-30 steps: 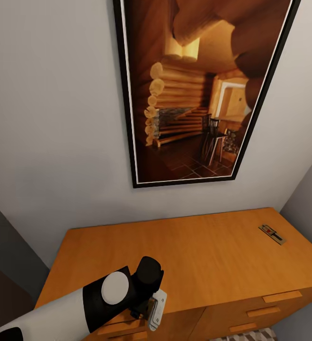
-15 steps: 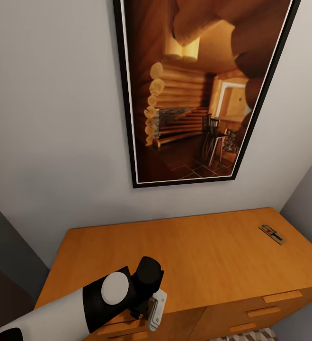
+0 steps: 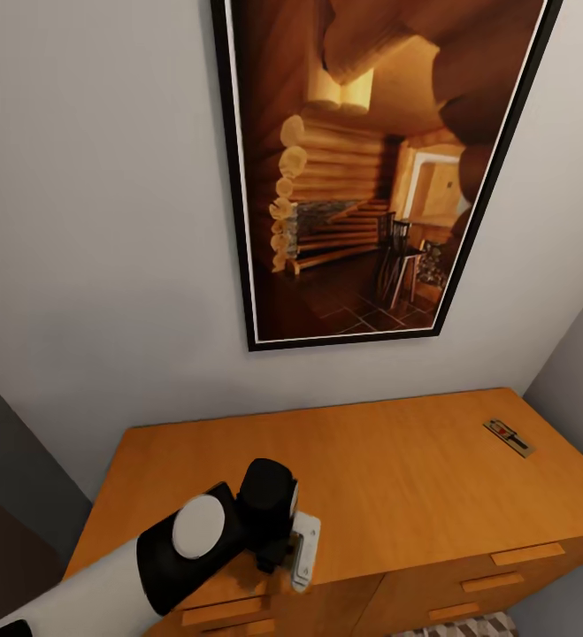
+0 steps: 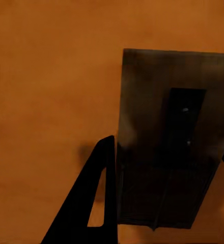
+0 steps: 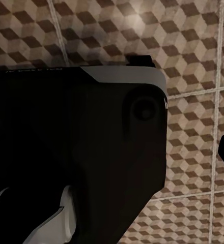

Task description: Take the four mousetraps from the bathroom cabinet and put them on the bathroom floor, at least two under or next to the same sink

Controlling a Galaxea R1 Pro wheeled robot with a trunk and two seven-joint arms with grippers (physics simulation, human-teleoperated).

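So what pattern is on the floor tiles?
The floor tiles carry a small brown, beige and white cube pattern with pale grout lines, clearest in the right wrist view.

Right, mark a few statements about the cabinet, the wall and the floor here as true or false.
1. A mousetrap lies on the cabinet top, near its right rear corner. True.
2. The framed picture on the wall shows a beach. False: it shows the inside of a log cabin.
3. The left gripper is at the front left part of the cabinet top, far from that mousetrap. True.
4. The drawers at the cabinet's front are pulled wide open. False: those in view look shut.
5. The floor in the right wrist view is plain grey. False: it is tiled in a brown, beige and white cube pattern.
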